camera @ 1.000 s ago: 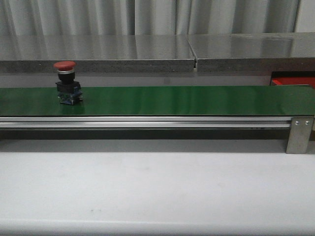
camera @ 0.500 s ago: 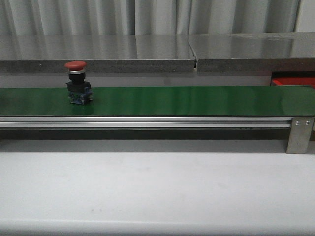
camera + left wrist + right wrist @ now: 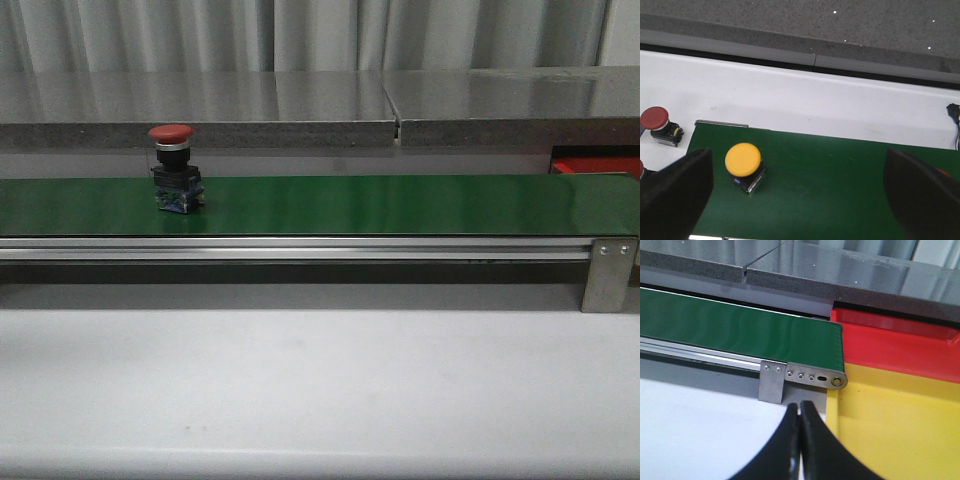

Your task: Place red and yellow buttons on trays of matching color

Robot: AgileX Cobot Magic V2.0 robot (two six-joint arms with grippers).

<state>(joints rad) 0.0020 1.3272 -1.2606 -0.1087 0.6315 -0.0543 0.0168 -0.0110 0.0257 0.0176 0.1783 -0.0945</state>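
Your left tool (image 3: 800,200) gapes wide over the green belt (image 3: 840,185), the yellow button (image 3: 743,160) between its fingers, nearer the nine o'clock one. Your right tool (image 3: 800,415), pinched empty, hangs beside the yellow tray (image 3: 890,440).

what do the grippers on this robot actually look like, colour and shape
Both show only in their wrist views. The left gripper has two broad, rounded black fingers, matte and blurred by closeness. The right gripper has two black fingers that curve inward and taper to narrow tips. No cables, markings or arm links are visible.
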